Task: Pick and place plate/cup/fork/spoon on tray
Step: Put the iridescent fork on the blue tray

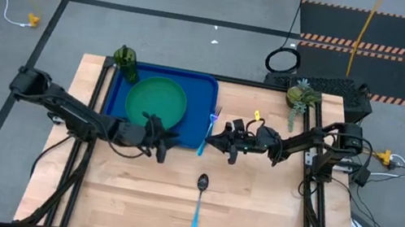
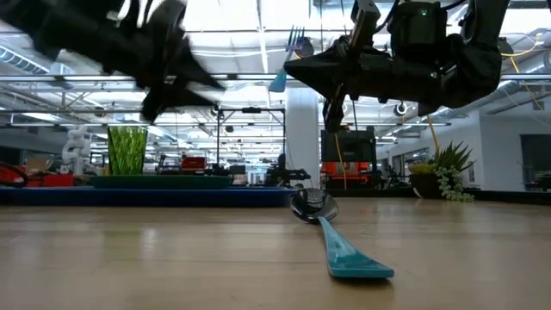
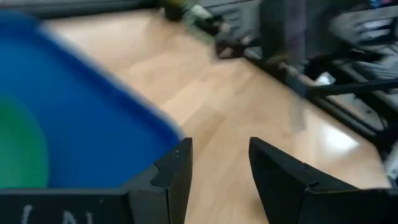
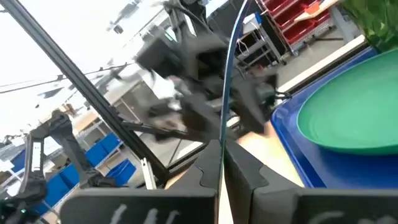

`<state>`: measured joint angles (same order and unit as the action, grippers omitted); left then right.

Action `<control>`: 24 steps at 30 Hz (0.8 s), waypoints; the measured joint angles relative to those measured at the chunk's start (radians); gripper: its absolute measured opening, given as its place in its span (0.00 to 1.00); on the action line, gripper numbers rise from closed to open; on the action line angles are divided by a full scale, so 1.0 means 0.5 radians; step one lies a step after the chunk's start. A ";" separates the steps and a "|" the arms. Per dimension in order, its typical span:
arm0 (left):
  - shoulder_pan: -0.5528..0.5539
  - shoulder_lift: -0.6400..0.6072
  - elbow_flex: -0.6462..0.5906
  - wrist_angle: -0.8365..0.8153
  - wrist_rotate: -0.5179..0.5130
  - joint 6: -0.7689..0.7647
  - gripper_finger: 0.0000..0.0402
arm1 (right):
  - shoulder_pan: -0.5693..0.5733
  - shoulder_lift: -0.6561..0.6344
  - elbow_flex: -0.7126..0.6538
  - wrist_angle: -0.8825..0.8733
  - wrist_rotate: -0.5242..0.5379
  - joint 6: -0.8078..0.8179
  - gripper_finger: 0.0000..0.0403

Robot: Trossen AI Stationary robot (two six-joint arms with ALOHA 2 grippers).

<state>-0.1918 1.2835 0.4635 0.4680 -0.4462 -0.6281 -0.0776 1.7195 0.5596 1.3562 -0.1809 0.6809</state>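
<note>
The right tool (image 1: 218, 140) is pinched on the fork (image 1: 210, 130), gripping the blue handle so that it hangs clear of the surface (image 1: 252, 212) just at the tray's (image 1: 120, 87) right edge, tines pointing away from the robot; the right wrist view shows the thin handle rising straight out between the pressed-together fingers (image 4: 208, 168). The step in hand looks like handing the fork to the left tool in the air. To do it well, the right tool should hold the fork up and steady for the left one to take it; the plate (image 1: 157, 99) already lies in the tray. Release only once the left tool has closed on the fork. The left tool (image 1: 162, 141) is spread and empty, hovering by the tray's near edge just beside the right one; the two are close, so the left arm is best brought to the fork to grip it. The cup (image 1: 125, 59) stands at the tray's far left corner. The spoon (image 1: 199, 199) lies on the surface nearer the robot, well apart from the tray, yet to be fetched.
</note>
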 joint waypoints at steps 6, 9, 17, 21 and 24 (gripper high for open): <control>0.036 0.002 -0.114 0.268 0.095 -0.071 0.40 | 0.000 0.001 0.016 -0.029 0.055 -0.033 0.00; 0.008 0.043 -0.092 0.442 0.208 -0.030 0.40 | 0.000 0.001 0.040 -0.043 0.102 -0.061 0.00; -0.031 0.288 -0.097 0.848 0.224 0.034 0.40 | 0.000 0.001 0.164 -0.111 0.091 -0.121 0.00; -0.040 0.387 -0.096 1.067 0.273 0.092 0.40 | -0.002 0.001 0.174 -0.088 0.092 -0.123 0.00; -0.029 0.445 -0.096 1.095 0.274 0.091 0.40 | -0.004 0.001 0.174 -0.066 0.093 -0.122 0.00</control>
<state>-0.2064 1.5062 0.4156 1.0157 -0.3091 -0.5827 -0.0795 1.7199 0.6464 1.3230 -0.1344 0.6197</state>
